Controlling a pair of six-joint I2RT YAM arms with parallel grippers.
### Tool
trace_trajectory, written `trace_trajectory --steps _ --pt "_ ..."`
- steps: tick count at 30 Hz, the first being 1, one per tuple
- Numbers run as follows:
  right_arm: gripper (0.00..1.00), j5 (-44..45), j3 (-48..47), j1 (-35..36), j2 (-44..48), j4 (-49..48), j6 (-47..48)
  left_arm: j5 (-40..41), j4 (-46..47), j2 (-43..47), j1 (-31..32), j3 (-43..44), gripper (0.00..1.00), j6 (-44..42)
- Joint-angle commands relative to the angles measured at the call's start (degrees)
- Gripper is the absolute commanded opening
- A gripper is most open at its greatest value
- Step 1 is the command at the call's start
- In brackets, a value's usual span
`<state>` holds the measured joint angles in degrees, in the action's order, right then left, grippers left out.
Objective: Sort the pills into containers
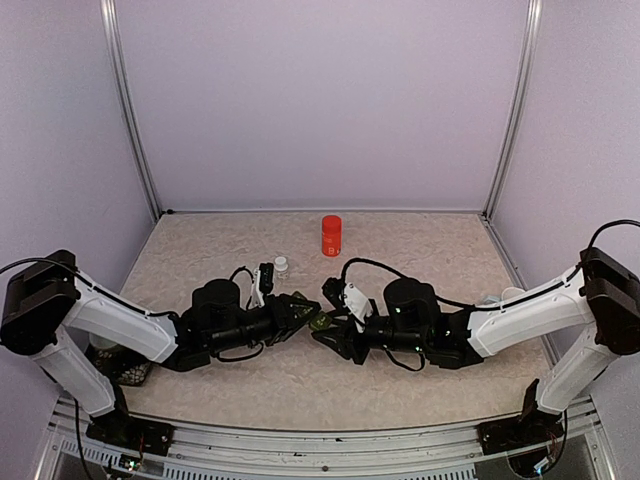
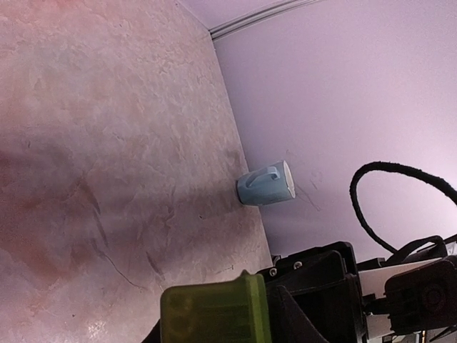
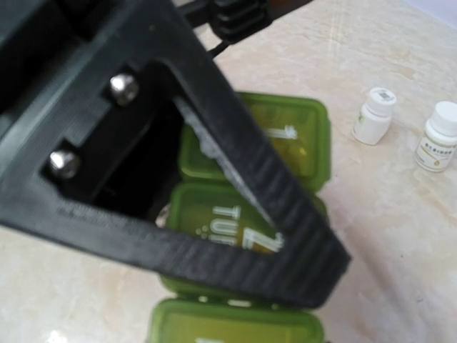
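Left fingers (image 1: 297,311) and right fingers (image 3: 250,186) crowd the green containers (image 1: 320,322) mid-tabletop (image 1: 420,250); cannot tell whether either pair pinches it | step: opening lids (image 3: 285,132), seemingly all shut | next: steady strip, lift one lid

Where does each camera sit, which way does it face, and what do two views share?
Top external: above and behind the bases, looking down at the table; both arms show, left gripper and right gripper meeting at the green pill organizer.
Left wrist: low over the table, facing the pale blue mug at the wall; black gripper parts at the bottom, whose I cannot tell.
Right wrist: close above the organizer, looking down; the left gripper's dark finger crosses the frame.
Shared: all views show the organizer.
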<state>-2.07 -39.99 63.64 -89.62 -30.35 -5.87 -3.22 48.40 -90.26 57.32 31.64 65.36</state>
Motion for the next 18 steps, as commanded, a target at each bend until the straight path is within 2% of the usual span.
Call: trace_trajectory --steps 1,9,18 --pt "0.42 1.2 0.6 0.1 0.9 -0.8 -0.9 -0.4 1.9 0.8 0.4 -0.5 0.34 -0.1" --pt "0.66 1.4 2.3 0.0 1.2 -5.6 -0.3 1.4 4.2 1.8 0.5 -1.7 0.32 2.0" --pt "0.69 1.0 5.9 -0.3 1.1 -11.3 0.9 2.0 6.5 2.1 0.6 -1.9 0.23 3.5"
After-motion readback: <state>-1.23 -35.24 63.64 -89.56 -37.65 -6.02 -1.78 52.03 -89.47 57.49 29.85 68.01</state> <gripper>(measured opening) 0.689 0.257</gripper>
